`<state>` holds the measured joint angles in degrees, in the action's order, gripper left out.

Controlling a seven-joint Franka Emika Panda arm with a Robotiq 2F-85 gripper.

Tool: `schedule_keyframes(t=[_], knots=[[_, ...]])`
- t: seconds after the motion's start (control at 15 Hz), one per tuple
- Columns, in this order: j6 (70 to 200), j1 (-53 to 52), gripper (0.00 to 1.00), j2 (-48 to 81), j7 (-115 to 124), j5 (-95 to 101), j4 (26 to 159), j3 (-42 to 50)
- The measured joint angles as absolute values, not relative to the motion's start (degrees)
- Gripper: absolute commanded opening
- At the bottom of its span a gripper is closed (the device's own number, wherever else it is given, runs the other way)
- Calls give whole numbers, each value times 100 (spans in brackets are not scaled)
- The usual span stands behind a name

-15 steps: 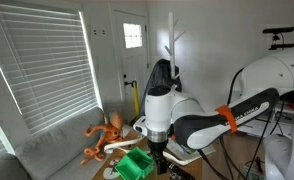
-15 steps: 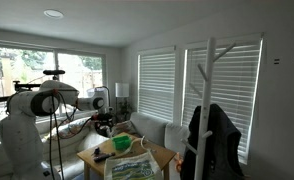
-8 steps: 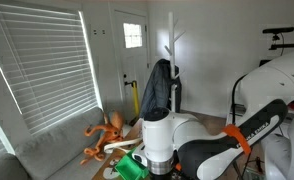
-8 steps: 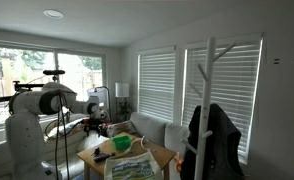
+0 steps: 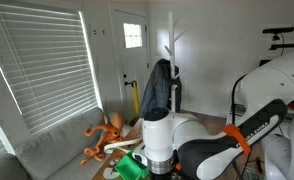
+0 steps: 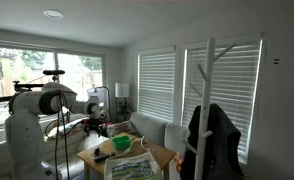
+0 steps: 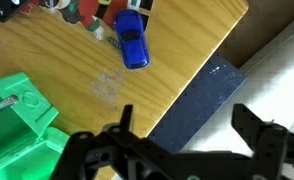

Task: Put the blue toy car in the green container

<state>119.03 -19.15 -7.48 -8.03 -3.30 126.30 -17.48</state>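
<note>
Gaping wide and empty, the gripper overlooks the table: one blue toy car upper centre near its edge, one green container lower left, open wood between.

Apart from the brand FRANKA EMIKA on the arm, no word, label, brand or number can be read in any view. In an exterior view, the printed cloth bag lying just in front of the green container carries greenish print that is too small to read.
</note>
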Motion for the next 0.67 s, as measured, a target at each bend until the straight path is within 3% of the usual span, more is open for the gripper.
schedule_keyframes(t=[0.67], knots=[[10974, -1724, 100, -750, -1411, -252, 12937, -1525]])
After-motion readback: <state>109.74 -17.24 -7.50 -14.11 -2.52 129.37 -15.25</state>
